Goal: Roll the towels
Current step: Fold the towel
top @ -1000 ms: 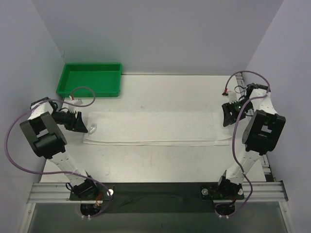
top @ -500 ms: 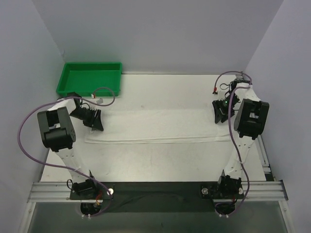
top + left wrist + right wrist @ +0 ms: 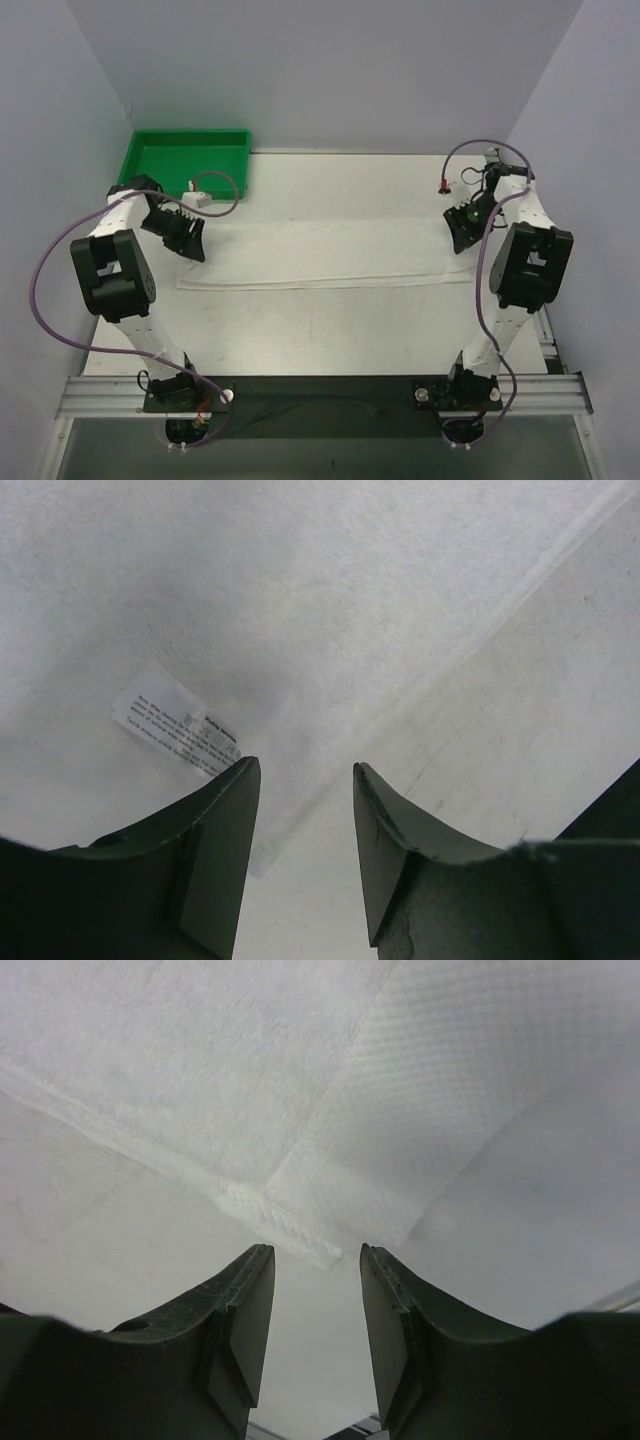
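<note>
A white towel (image 3: 325, 255) lies flat across the middle of the table, folded into a long strip. My left gripper (image 3: 190, 245) hangs over its left end, near the front corner, open and empty; in the left wrist view the gripper (image 3: 305, 780) is above the towel's edge (image 3: 300, 630), beside a small care label (image 3: 175, 725). My right gripper (image 3: 460, 235) hangs over the right end, near the front corner, open and empty; in the right wrist view the gripper (image 3: 315, 1260) is just short of the towel's hemmed corner (image 3: 290, 1210).
A green plastic tray (image 3: 185, 163) stands at the back left, close behind the left arm. Grey walls close in the table on the left, right and back. The arm bases stand on a rail at the near edge (image 3: 320, 395).
Both arms have shifted a little at the towel's short ends. The towel now lies a little flatter and farther back at its ends.
</note>
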Available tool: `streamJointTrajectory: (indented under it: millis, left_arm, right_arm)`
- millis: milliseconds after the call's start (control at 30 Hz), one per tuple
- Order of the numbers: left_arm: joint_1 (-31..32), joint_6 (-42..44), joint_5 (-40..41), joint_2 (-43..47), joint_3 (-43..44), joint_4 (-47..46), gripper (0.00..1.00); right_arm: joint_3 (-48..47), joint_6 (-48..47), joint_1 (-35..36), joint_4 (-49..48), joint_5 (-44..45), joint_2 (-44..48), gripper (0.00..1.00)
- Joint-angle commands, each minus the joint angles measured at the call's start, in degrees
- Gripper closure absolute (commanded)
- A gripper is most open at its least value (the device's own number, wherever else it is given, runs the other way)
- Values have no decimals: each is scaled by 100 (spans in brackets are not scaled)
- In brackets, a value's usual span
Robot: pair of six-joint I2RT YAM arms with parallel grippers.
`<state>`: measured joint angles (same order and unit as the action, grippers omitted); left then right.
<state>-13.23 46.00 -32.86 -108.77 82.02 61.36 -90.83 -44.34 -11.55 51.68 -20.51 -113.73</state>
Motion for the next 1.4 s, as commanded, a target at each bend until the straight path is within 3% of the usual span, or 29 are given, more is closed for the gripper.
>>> streamJointTrajectory:
  millis: [0, 233, 467, 967, 1100, 1233, 1367]
  left_arm:
    - [-30, 743, 157, 497, -10, 631, 47]
    - [23, 1086, 491, 594, -388, 702, 45]
    - [40, 1359, 913, 620, -476, 693, 43]
    - [40, 1833, 1352, 655, -730, 386, 36]
    - [58, 1939, 1493, 664, -793, 271, 38]
    - [75, 2044, 1668, 603, -828, 201, 43]
    - [67, 2080, 1792, 611, -986, -45, 47]
  right_arm:
    - [450, -892, 91, 159, 214, 712, 61]
    - [1311, -1295, 443, -667, 1048, 914, 62]
    - [1998, -1718, 575, -1572, 1761, 1028, 54]
    - [2359, -2184, 672, -1784, 2332, 976, 53]
    - [2228, -2070, 681, -1784, 2297, 932, 60]
    - [2148, -2044, 681, -1811, 2324, 853, 76]
    - [2104, -2061, 681, -1802, 2324, 835, 86]
